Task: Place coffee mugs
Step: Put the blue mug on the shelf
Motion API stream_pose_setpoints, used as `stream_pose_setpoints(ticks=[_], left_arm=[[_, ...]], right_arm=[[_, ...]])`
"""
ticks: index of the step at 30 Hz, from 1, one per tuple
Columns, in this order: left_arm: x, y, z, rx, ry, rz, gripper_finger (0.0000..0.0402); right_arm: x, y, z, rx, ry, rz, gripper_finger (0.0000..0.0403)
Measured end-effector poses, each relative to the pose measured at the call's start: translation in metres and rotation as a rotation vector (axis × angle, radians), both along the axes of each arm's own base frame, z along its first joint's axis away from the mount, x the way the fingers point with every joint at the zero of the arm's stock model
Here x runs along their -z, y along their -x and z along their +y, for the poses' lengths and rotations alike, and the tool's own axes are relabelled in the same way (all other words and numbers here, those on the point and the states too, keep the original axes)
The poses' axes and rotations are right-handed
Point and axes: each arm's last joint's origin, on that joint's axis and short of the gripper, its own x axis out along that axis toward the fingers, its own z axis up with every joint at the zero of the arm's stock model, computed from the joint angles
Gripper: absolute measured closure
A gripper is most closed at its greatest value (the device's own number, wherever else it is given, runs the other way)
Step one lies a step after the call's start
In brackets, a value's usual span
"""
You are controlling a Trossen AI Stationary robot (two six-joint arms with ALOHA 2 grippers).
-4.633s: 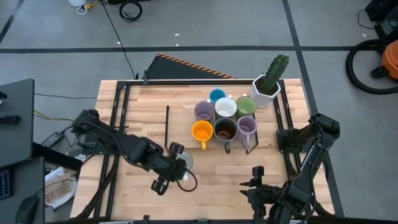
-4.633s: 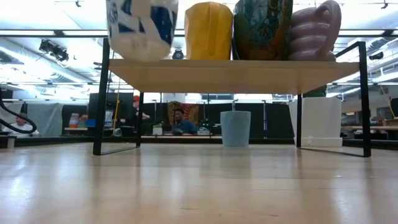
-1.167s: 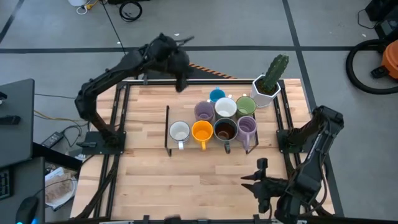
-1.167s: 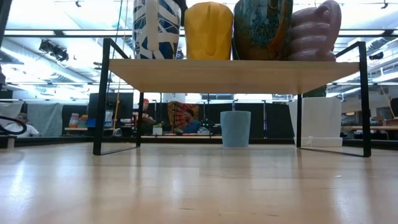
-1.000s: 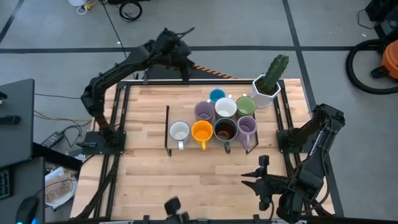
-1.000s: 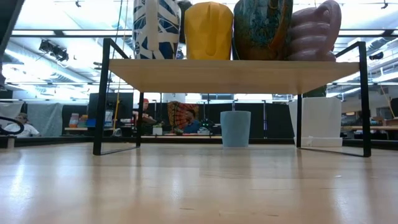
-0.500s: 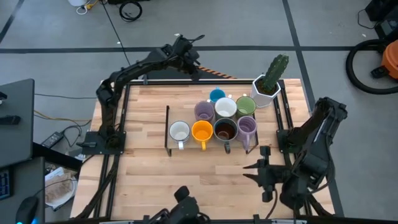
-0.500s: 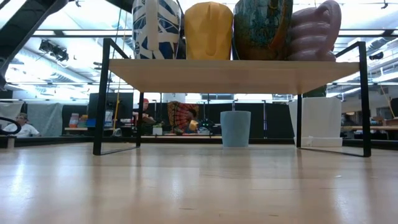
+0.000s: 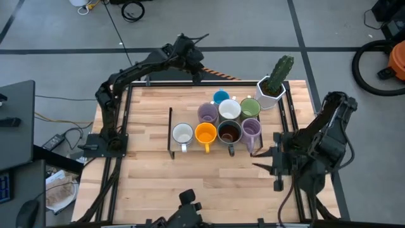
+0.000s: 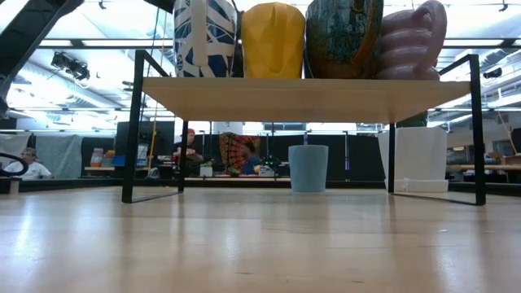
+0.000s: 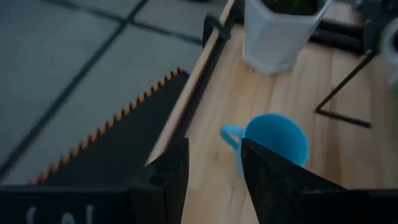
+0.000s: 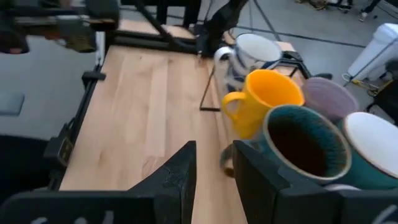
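The left gripper hangs above the table's far edge, up-left of the mug cluster, its fingers slightly parted on nothing; in its wrist view the blue mug stands just ahead of the tips, the white cactus pot beyond it. On the raised shelf a front row runs white mug, orange mug, dark mug, lavender mug, touching side by side; behind stand a second lavender mug, a second white mug and the green mug. The right gripper hangs high at the near right, just beside the front lavender mug, fingers a little apart, empty, pointed at the row.
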Motion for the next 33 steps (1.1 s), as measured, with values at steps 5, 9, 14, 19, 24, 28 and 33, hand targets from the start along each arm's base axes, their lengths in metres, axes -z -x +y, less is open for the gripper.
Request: stream_pose_setpoints(ticks=[5,9,14,19,24,28,33], left_arm=[[-0.028,0.013,-0.009,0.047,-0.120,-0.028,0.0264],[-0.038,0.028,-0.020,0.046,-0.196,-0.091,0.0286],[-0.032,0.063,-0.037,0.003,-0.271,-0.169,0.0307],[-0.038,0.095,-0.065,-0.005,-0.265,-0.299,0.0314],[-0.031,0.114,-0.096,0.024,-0.234,-0.336,0.0315],[-0.027,0.132,-0.120,0.022,-0.238,-0.402,0.0315],[-0.024,0.153,-0.147,0.025,-0.209,-0.495,0.0315]], right_arm=[[-0.012,-0.001,-0.023,0.064,-0.037,-0.036,0.0294],[-0.024,-0.004,-0.053,0.136,-0.031,-0.064,0.0299],[-0.038,-0.005,-0.098,0.236,-0.028,-0.081,0.0315],[-0.051,-0.015,-0.141,0.243,-0.058,-0.109,0.0330],[-0.054,-0.026,-0.180,0.234,-0.080,-0.111,0.0339],[-0.051,-0.037,-0.206,0.235,-0.109,-0.091,0.0345],[-0.043,-0.050,-0.239,0.241,-0.136,-0.071,0.0347]])
